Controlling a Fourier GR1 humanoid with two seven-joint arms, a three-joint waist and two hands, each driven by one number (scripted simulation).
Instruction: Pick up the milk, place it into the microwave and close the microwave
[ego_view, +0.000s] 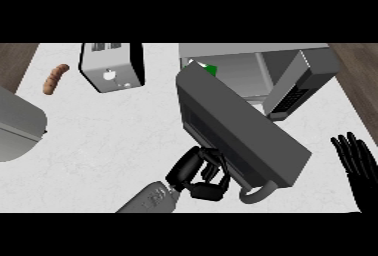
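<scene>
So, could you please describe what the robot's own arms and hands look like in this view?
The left hand is glossy black, with slim segmented fingers and a chunky thumb, joined to a smooth grey forearm bearing faint lettering. The right hand is the same black; its forearm is out of view. No cables show.

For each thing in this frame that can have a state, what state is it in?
microwave door: partly open, swung out over the counter.
milk carton: inside the microwave, mostly hidden behind the door.
left hand: fingers curled, against the door's outer face.
right hand: open, resting at the right edge.
toaster: slots empty.
sausage: lying on the counter.
</scene>
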